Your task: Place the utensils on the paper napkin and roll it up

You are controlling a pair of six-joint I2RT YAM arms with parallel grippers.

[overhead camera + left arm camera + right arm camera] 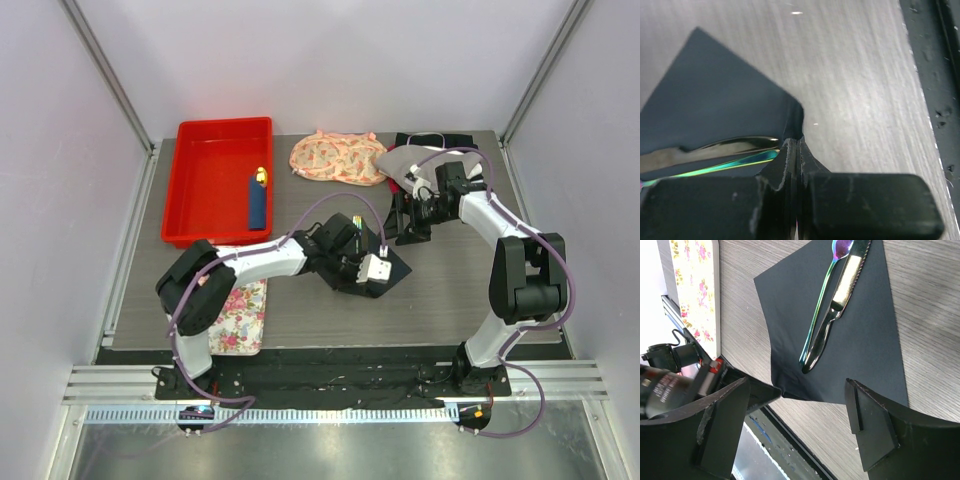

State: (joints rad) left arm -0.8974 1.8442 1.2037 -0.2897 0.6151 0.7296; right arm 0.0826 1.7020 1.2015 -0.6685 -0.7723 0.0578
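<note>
Nearest the arm bases, the floral tray (243, 318) lies at the left of the table. Just beyond it, mid-table, the paper napkin (865, 345) lies flat. The utensils (840, 295) rest side by side on it, handles towards the left gripper.

The left gripper (796, 146) is clenched on one napkin corner, and that corner is pulled up into a small peak between its fingers (782, 165). The cutlery gleams just to one side.

The right gripper (797, 385) hangs over the napkin's opposite edge, its jaws spread wide and holding nothing. It seems to be clear of the sheet, though the angle makes that hard to judge.

Farther back stands the red bin (180, 185) with a blue stick (257, 203) inside.
</note>
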